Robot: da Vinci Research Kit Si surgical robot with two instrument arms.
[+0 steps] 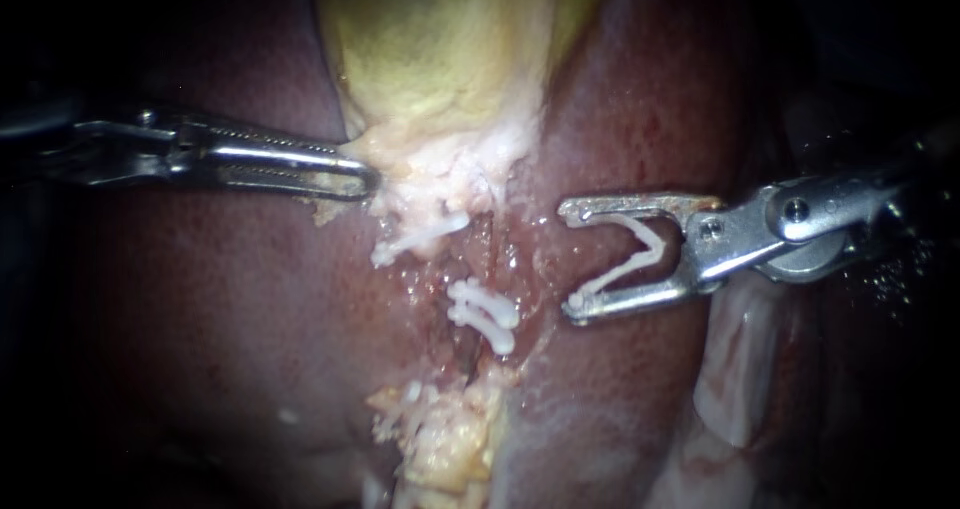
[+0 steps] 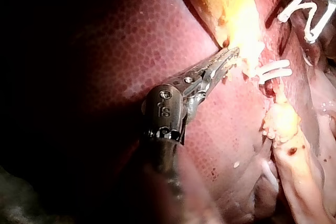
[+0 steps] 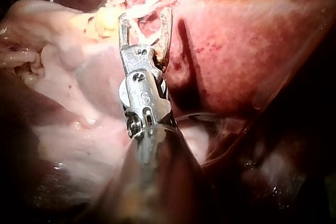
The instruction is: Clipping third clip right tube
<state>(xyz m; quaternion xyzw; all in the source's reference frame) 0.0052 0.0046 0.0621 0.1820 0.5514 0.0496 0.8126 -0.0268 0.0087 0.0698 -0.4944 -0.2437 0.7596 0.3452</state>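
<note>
My right instrument [image 1: 571,259] comes in from the right, its jaws wide apart and holding an open white clip [image 1: 640,254] between them. The jaw tips hang just right of two white clips [image 1: 483,312] that lie side by side on the right tube. A third fastened clip [image 1: 420,237] sits farther left, under the gallbladder [image 1: 440,59]. My left instrument [image 1: 368,177] is shut on the gallbladder's pale lower edge. In the left wrist view those jaws [image 2: 227,57] bite the same edge. The right wrist view shows the loaded jaws [image 3: 146,17] just short of the tubes.
Dark red liver [image 1: 200,319] lies on both sides of the dissected groove. A lump of yellow fat [image 1: 450,444] sits below the clips. Pale tissue [image 1: 740,369] lies under my right instrument's shaft.
</note>
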